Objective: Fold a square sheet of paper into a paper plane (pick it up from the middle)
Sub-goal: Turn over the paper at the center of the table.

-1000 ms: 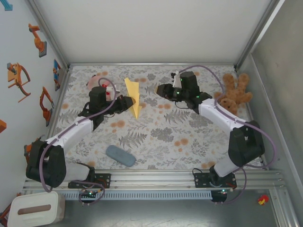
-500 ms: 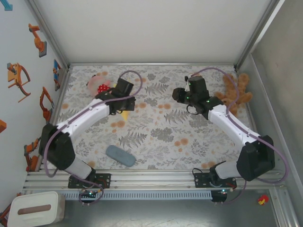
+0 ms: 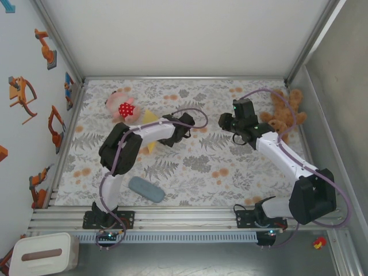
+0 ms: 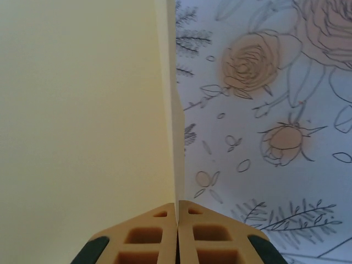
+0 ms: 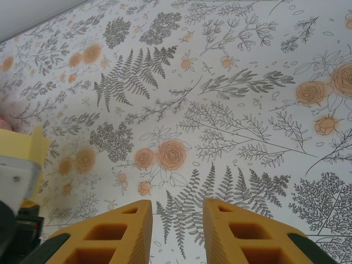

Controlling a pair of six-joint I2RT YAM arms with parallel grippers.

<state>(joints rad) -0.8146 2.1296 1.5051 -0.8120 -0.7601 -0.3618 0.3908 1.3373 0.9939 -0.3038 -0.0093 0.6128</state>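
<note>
The table (image 3: 201, 172), under a cloth printed with ferns and orange roses, carries everything. The left arm (image 3: 118, 152) rises from the near edge, bends sharply and reaches right toward the table's middle. The right arm (image 3: 282, 155) runs from the near right up toward the far edge, its wrist just beside the teddy (image 3: 283, 118), which lies near the far right corner.

The paper (image 3: 148, 118) is yellow and folded, and lies left of the table's middle, nearer the far edge. The left arm crosses over it, so from above a triangle shows on the far side of the arm and a smaller point on the near side. In the left wrist view it covers the left half (image 4: 82, 110), with a straight folded edge running up from the fingertips. In the right wrist view a corner of it (image 5: 33, 146) shows at the left edge.

A pink toy (image 3: 123, 107) with a red dotted patch sits near the far left corner, just beside the paper (whether they touch I cannot tell). A grey-blue pad (image 3: 146, 189) lies near the near edge, left of centre, well apart from the paper.

The left pincer (image 4: 177, 236) is pressed together, pinching the paper's folded edge. The right pincer (image 5: 176, 234) is spread over bare cloth, holding nothing.
</note>
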